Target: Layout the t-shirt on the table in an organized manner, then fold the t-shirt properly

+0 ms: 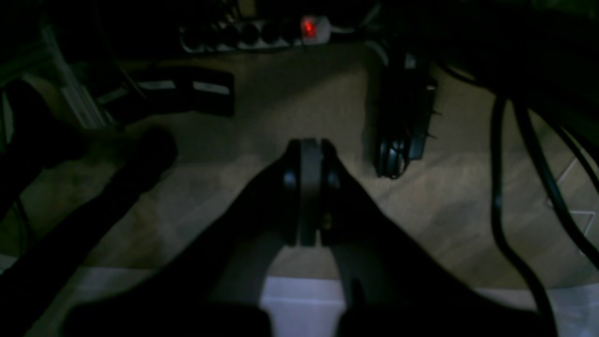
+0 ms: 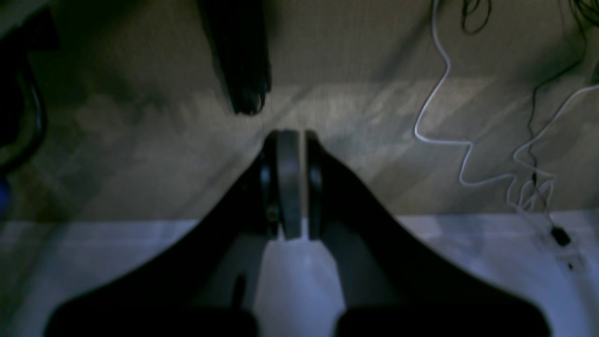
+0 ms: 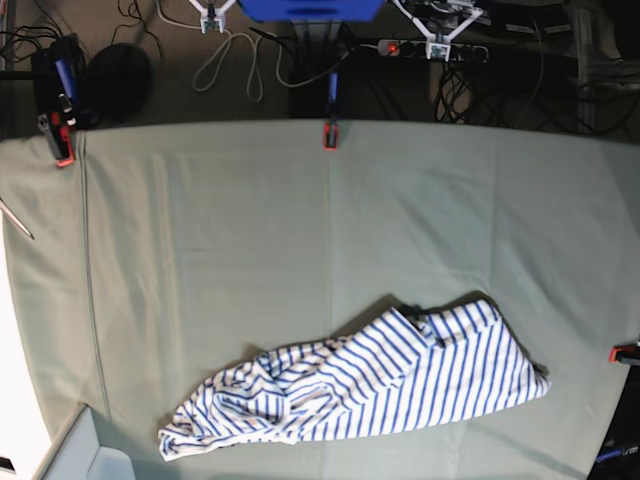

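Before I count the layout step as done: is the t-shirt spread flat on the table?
No, the t-shirt lies bunched and crumpled in a diagonal heap on the table.

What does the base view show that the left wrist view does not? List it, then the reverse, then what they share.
Only the base view shows the crumpled white t-shirt with thin blue stripes lying on the pale grey-green cloth-covered table, with small red clamps at its edges. Only the left wrist view shows the dark left gripper close up, its jaws shut, over a dim floor with a black cable. Both show the power strip with a glowing red switch.
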